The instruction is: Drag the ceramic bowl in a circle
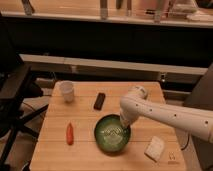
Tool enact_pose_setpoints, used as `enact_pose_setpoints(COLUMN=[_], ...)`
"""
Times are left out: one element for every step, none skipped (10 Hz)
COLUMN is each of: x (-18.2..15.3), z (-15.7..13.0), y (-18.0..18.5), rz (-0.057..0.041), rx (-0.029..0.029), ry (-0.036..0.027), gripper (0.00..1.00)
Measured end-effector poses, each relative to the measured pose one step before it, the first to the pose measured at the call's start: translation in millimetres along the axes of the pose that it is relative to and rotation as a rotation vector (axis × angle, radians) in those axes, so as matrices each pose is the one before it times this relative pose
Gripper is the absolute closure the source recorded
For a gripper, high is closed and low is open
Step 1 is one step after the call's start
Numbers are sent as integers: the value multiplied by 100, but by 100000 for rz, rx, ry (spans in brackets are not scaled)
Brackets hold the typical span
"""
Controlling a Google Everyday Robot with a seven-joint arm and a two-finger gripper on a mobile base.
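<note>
Hand point(123, 124) meets the upper-right rim of the green bowl point(110, 135), which lies down-left of it; grip state cannot be told.

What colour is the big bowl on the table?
The ceramic bowl is glossy green, dark-rimmed, camera view; the gripper is at its right edge.

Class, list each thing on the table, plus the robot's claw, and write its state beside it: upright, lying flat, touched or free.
bowl: upright, nothing seen inside, claw at its rim
claw: lowered to the bowl's upper right rim
cup: upright, mouth up, free
black bar: lying flat, free
red item: lying flat left of the bowl, free
white block: lying flat right of the bowl, free
</note>
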Motion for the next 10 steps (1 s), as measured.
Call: enact_pose_setpoints(x=[-122, -96, 34, -42, 111, 508, 674, 306, -24, -82], z=[104, 95, -5, 37, -66, -106, -113, -1, -40, 34], y=[111, -298, -103, -11, -25, -388, -712, -438, 210, 357], rz=[-341, -517, -235, -118, -208, -808, -844, -391, 332, -394], rx=[-53, 350, 45, -63, -248, -368, 188, 9, 7, 86], ry=[-55, -39, 85, -41, 216, 396, 167, -63, 7, -110], gripper=[89, 82, 79, 80, 86, 94, 98, 96, 93, 93])
